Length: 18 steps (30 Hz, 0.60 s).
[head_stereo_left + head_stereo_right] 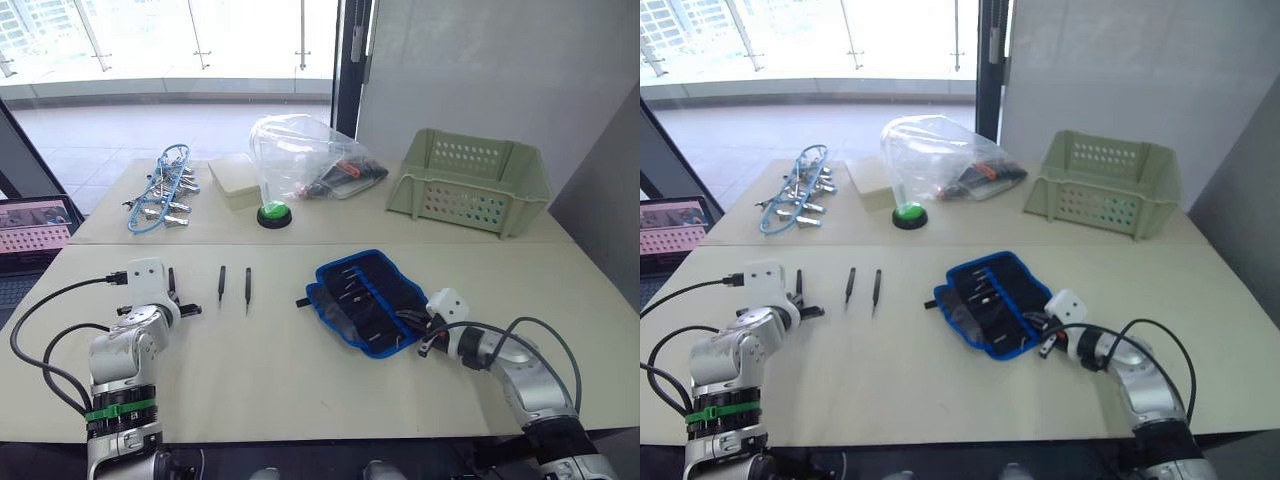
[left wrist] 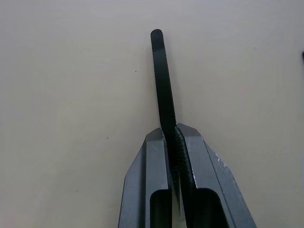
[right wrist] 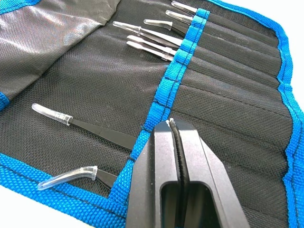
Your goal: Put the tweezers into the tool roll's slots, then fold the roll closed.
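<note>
The tool roll [image 1: 365, 300] lies open on the table, black fabric with blue edging. Several tweezers [image 3: 147, 34] with clear tip caps sit in its slots [image 3: 228, 90]. Two loose black tweezers [image 1: 221, 283] [image 1: 248, 290] lie side by side left of the roll. Further left, my left gripper [image 1: 178, 300] is shut on another black tweezer [image 2: 161, 80], which sticks out past the fingertips just above the table. My right gripper [image 1: 425, 335] is at the roll's near right corner. Its fingers [image 3: 156, 156] are shut over the pocket fabric with nothing visibly held.
A pale green perforated basket [image 1: 470, 185] stands at the back right. A clear plastic bag [image 1: 305, 160], a green button [image 1: 273, 213], a pale box [image 1: 235, 180] and silver clips with blue cord [image 1: 160, 195] lie along the back. A laptop [image 1: 35, 230] sits at the far left.
</note>
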Tool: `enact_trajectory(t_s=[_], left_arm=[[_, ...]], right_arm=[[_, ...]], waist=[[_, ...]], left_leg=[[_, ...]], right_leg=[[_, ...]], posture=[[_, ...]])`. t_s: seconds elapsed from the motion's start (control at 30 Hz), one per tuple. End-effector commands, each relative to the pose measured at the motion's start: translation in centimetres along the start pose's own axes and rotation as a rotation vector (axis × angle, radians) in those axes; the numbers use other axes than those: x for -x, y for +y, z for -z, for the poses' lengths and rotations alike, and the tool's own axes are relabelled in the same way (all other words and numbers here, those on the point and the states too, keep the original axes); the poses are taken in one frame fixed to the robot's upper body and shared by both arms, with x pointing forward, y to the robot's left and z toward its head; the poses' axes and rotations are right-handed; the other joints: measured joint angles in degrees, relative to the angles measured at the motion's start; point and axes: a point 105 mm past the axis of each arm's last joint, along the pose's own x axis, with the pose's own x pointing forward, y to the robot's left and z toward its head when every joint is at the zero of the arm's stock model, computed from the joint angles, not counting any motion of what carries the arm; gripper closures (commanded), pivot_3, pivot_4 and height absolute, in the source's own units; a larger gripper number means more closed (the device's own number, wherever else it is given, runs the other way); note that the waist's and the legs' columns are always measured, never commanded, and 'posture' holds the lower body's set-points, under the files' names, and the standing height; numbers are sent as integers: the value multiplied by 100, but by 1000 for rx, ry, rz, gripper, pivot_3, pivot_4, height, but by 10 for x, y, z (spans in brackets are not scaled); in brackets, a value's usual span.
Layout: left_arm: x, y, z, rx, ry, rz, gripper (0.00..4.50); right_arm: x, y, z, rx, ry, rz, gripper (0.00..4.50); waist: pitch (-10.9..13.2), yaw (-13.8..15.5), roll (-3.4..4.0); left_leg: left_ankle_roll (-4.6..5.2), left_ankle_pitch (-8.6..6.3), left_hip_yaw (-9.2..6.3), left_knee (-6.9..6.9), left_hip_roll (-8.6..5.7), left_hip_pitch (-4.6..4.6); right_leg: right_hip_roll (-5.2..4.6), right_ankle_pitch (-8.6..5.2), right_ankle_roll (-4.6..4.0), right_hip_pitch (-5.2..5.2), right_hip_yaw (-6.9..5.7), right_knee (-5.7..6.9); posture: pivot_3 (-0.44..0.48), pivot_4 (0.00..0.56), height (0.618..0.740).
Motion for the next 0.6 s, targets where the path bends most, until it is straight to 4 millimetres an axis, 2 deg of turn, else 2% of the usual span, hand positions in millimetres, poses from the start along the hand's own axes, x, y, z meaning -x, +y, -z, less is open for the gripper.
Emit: enact_trajectory(t_s=[0.03, 0.17, 0.2, 0.27, 0.33, 0.43, 0.6], left_arm=[[18, -29, -60, -97, -256, 165, 4488], [39, -70, -93, -193, -405, 384, 4488], [52, -92, -107, -290, -472, 487, 4488], [67, -120, -116, -451, -532, 620, 4488], [73, -136, -111, -511, -507, 732, 4488], [84, -164, -92, -663, -439, 919, 4488], [90, -200, -61, -799, -241, 1127, 4488]], right_arm=[[-2, 24, 44, -81, 157, -72, 4500], [-4, 24, 44, -78, 157, -71, 4500], [-5, 24, 43, -84, 154, -67, 4500], [-6, 24, 41, -101, 141, -56, 4500], [-6, 24, 40, -101, 135, -52, 4500], [-5, 26, 40, -93, 137, -50, 4500], [-3, 30, 42, -96, 134, -39, 4500]], waist=[[13, 12, -22], [14, 31, -54], [15, 33, -55], [18, 19, -59], [18, -17, -54], [22, -75, -23], [31, -80, -31]], left_leg=[[0, 0, 0, 0, 0, 0], [-9, 5, 0, 1, 0, -6], [-9, 5, 0, 1, 0, -5], [-10, 6, 0, 1, 1, -7], [-10, 5, 3, 0, 2, -6], [-6, 3, 6, -4, 1, -5], [-4, 4, 4, -14, 1, -9]], right_leg=[[0, 0, 0, -1, 0, 0], [-3, 2, -3, -2, -2, -1], [-3, 4, -3, 1, -2, -4], [0, 4, -4, -1, -3, -3], [2, 4, -5, -1, -1, -3], [2, 3, -4, -1, 3, -7], [4, 0, -1, -5, 0, -8]], posture=[[0, 150, 740], [0, 150, 740], [0, 150, 740], [0, 150, 740], [0, 150, 740], [0, 150, 740], [0, 150, 740]])
